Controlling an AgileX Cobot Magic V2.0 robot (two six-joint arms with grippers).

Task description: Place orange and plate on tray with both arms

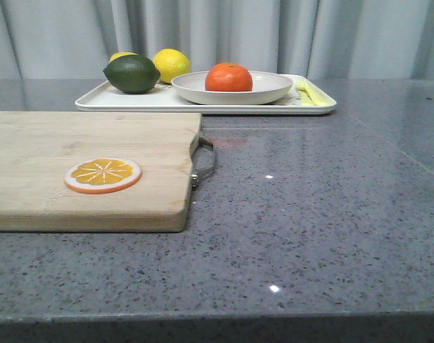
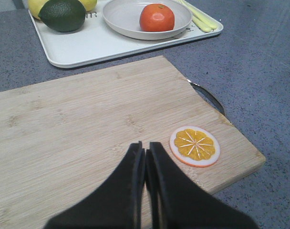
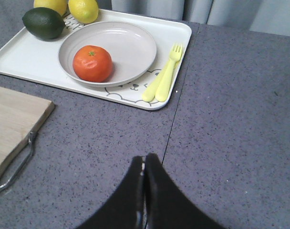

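The orange [image 1: 229, 77] lies in the off-white plate [image 1: 274, 89], and the plate rests on the white tray [image 1: 131, 101] at the back of the table. They also show in the left wrist view, orange [image 2: 157, 17], plate [image 2: 121, 16], tray [image 2: 83, 47], and in the right wrist view, orange [image 3: 92, 63], plate [image 3: 130, 45], tray [image 3: 25, 59]. My left gripper [image 2: 145, 145] is shut and empty above the wooden cutting board. My right gripper [image 3: 145, 158] is shut and empty above bare grey table, short of the tray. Neither gripper shows in the front view.
A wooden cutting board [image 1: 74, 168] with a metal handle [image 1: 205, 161] lies front left, with a flat orange slice [image 1: 103, 175] on it. On the tray are a dark green lime [image 1: 131, 73], two yellow lemons [image 1: 172, 64] and yellow cutlery [image 3: 164, 78].
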